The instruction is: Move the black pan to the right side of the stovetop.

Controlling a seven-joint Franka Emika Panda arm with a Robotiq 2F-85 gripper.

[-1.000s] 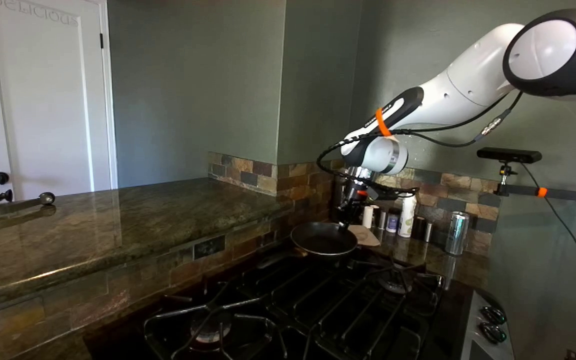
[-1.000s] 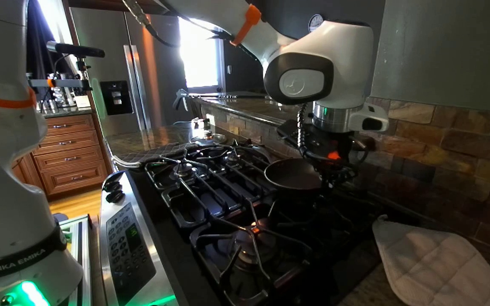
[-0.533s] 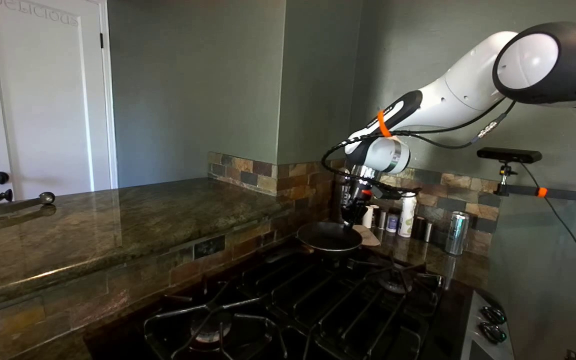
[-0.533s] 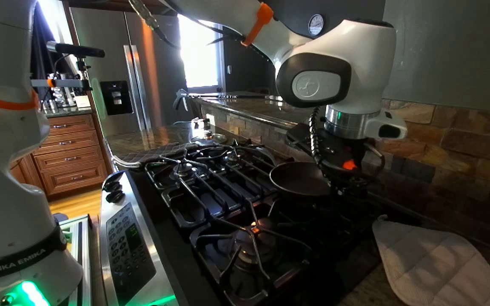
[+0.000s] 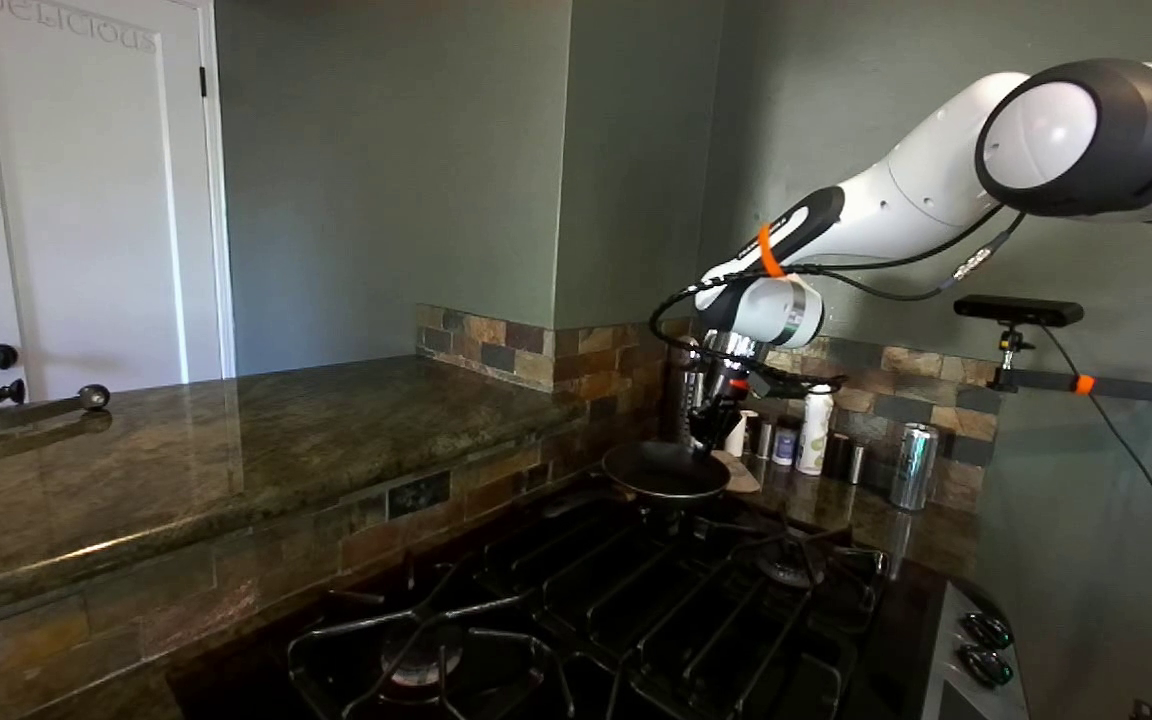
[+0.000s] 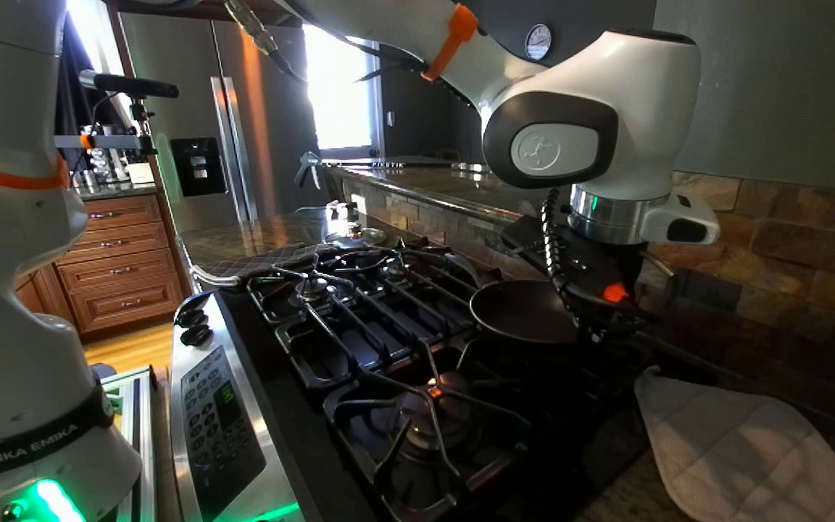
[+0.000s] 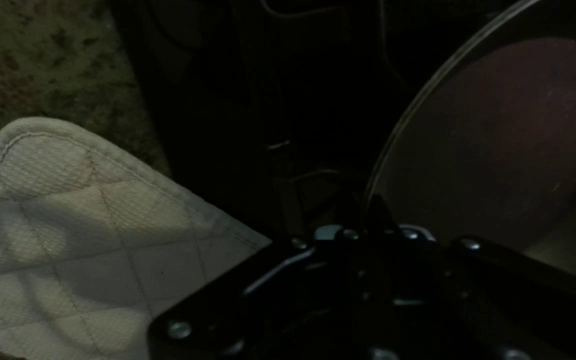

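One black pan is at the far end of the stovetop in an exterior view, its handle pointing toward the raised stone counter. The gripper, on the end of the white arm, meets the edge of the pan on the side away from the handle. A white bottle and a shiny metal can stand beyond.

In an exterior view, the control panel lines the front of the stovetop, and the pan is at the back, near the tiled wall. I cannot tell whether its base touches the grates or is just above them. A white pot holder lies beside the stovetop, apart from the pan.

In the wrist view, the rim of the pan runs down between the fingers, which stand close together and grip it. The pot holder is at the left, partly over the speckled worktop.
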